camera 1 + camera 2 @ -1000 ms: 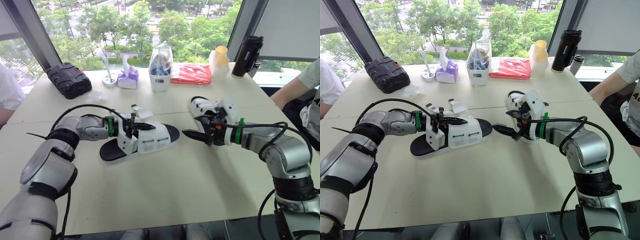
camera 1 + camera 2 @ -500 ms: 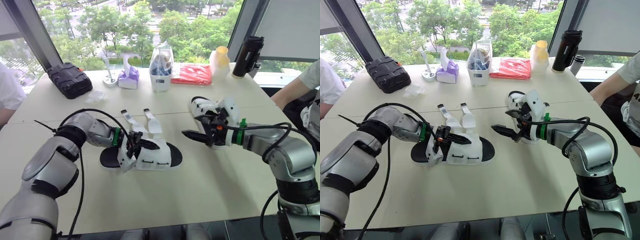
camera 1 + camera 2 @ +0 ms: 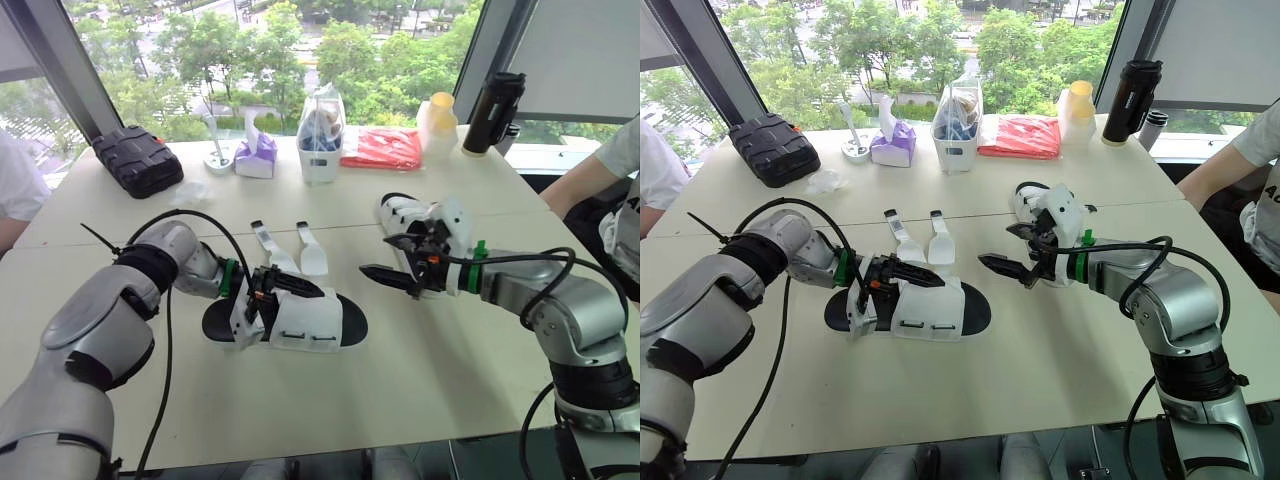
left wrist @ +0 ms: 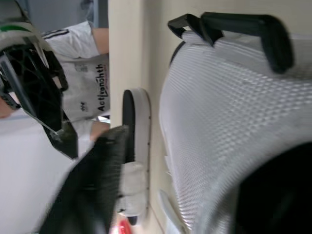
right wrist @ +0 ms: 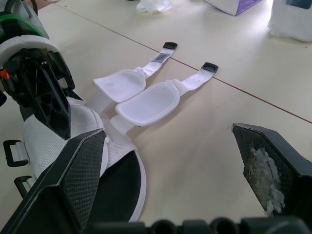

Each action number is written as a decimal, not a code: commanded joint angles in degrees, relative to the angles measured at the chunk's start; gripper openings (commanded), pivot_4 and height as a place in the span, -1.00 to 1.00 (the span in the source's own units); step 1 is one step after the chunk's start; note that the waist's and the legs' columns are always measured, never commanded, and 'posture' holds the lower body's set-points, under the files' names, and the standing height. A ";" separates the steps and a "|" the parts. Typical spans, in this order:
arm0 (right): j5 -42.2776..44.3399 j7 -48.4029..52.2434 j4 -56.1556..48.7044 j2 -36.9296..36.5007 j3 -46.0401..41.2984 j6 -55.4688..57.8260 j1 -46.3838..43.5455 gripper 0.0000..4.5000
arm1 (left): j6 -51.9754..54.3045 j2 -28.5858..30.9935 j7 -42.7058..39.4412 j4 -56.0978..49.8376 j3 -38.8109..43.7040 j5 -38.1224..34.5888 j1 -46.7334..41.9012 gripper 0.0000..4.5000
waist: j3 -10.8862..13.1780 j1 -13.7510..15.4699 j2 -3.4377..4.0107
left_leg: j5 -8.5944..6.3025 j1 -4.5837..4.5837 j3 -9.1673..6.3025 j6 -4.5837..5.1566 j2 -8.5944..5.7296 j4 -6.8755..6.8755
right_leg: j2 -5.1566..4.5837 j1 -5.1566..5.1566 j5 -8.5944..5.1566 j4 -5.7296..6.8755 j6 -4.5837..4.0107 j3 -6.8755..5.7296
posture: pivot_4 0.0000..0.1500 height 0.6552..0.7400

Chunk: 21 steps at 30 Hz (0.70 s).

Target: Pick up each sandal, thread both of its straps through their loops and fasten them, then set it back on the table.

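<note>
A white sandal with a black sole (image 3: 300, 322) lies flat on the table in front of me. Its two straps (image 5: 146, 100) are unfastened and spread out on the table behind it. My left gripper (image 3: 280, 292) is at the sandal's upper, open, and the white mesh (image 4: 234, 122) sits between its fingers. The second white sandal (image 3: 432, 222) lies further right. My right gripper (image 3: 385, 257) hovers just in front of it, open and holding nothing, pointing toward the first sandal.
Along the far edge stand a black case (image 3: 138, 158), a tissue pack (image 3: 257, 155), a white caddy (image 3: 321, 135), a red packet (image 3: 383, 148), a yellow cup stack (image 3: 440, 118) and a black flask (image 3: 495, 112). A person's arm (image 3: 590, 178) rests at the right edge.
The left arm drew the first sandal nearer and laid it flat, its straps now spread on the table. The left fingers have parted. The right gripper has hardly moved.
</note>
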 commanded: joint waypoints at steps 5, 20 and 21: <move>-0.67 1.26 -0.57 -1.01 1.65 -2.64 -1.23 1.00 | -4.41 4.58 -4.96 1.83 0.48 -4.41 -0.74 0.99 | -0.04 -0.12 -0.04 | 0.00 0.00 0.00 0.01 0.00 0.03 | 0.00 0.00 0.00 0.01 0.00 0.00 | 1.00 1.00; -7.85 8.74 2.88 -6.01 8.32 -13.31 1.23 1.00 | -4.27 7.49 -59.23 55.66 42.46 -33.37 -6.70 0.99 | -0.08 -0.01 -0.14 | -0.18 -0.04 -0.13 0.32 -0.01 0.42 | 0.04 0.19 -0.02 0.07 0.03 -0.25 | 1.00 1.00; -9.08 9.71 3.34 -6.77 9.22 -14.84 1.43 1.00 | 6.35 7.42 -77.57 60.89 56.22 -40.29 -8.35 0.99 | -0.08 -0.23 -0.14 | -0.20 -0.10 -0.14 0.36 -0.02 0.56 | 0.04 0.21 -0.01 0.09 0.03 -0.29 | 1.00 1.00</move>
